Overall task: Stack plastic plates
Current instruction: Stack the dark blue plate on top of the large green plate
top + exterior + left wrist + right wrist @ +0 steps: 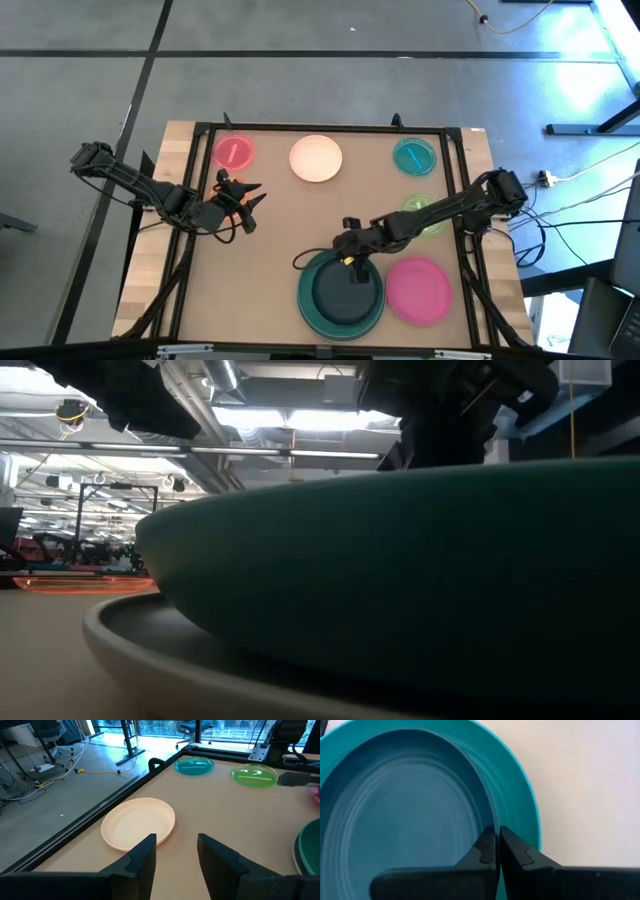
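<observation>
My right gripper [352,266] reaches in from the right over the stack at the near edge. There a dark grey plate [340,292] lies inside a large teal plate [310,310]. In the low view, the dark plate sits in the teal plate's rim [150,660]. My right gripper [497,834] is shut on the dark plate's rim. My left gripper [250,196] hovers open over the table's left half. In the left wrist view my left gripper [175,842] points toward the cream plate [137,822]. The cream plate [316,158] lies flat near the far edge. My right gripper pinches the dark grey plate's rim [489,815] between its two fingertips [512,845], on the plate's far side, with one finger on each side of the rim. The fingers come from above, slanting down. The plate stays within the teal plate [520,795].
A small pink plate [234,152] and a small blue plate [414,155] lie along the far edge. A small green plate [428,208] is partly under the right arm. The large pink plate [418,290] lies right of the stack. A dark frame [330,128] borders the mat.
</observation>
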`<state>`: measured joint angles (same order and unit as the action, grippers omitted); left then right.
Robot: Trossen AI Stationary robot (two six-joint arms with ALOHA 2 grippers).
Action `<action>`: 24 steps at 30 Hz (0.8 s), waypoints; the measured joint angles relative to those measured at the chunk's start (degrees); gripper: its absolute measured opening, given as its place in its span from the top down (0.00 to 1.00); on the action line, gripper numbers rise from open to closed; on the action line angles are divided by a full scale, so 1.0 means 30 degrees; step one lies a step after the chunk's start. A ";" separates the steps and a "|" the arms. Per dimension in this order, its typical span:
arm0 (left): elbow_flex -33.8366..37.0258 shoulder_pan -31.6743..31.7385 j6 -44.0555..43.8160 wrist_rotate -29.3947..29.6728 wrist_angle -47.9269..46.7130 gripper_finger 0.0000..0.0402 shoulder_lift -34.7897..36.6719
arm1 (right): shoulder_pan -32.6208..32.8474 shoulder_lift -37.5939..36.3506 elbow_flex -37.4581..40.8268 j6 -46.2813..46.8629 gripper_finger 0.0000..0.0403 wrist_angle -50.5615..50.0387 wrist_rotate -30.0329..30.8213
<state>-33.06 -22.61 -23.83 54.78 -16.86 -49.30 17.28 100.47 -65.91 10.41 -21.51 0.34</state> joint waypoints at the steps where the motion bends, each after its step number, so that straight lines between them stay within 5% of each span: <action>1: 0.0000 -0.0001 0.0000 0.0000 0.0005 0.66 0.0000 | 0.0000 0.0116 0.0000 0.0000 1.00 0.0192 -0.0007; 18: 0.0000 0.0001 0.0000 -0.0015 -0.0008 0.66 0.0007 | -0.0015 0.0880 0.0000 -0.0066 0.99 0.1746 0.0015; 24: 0.0000 0.0001 0.0000 -0.0024 -0.0024 0.66 0.0000 | -0.0015 0.1274 -0.0005 -0.0148 0.88 0.1706 0.0029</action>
<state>-33.06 -22.61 -23.83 54.71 -16.93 -49.30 17.23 104.29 -65.93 9.97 -16.39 0.43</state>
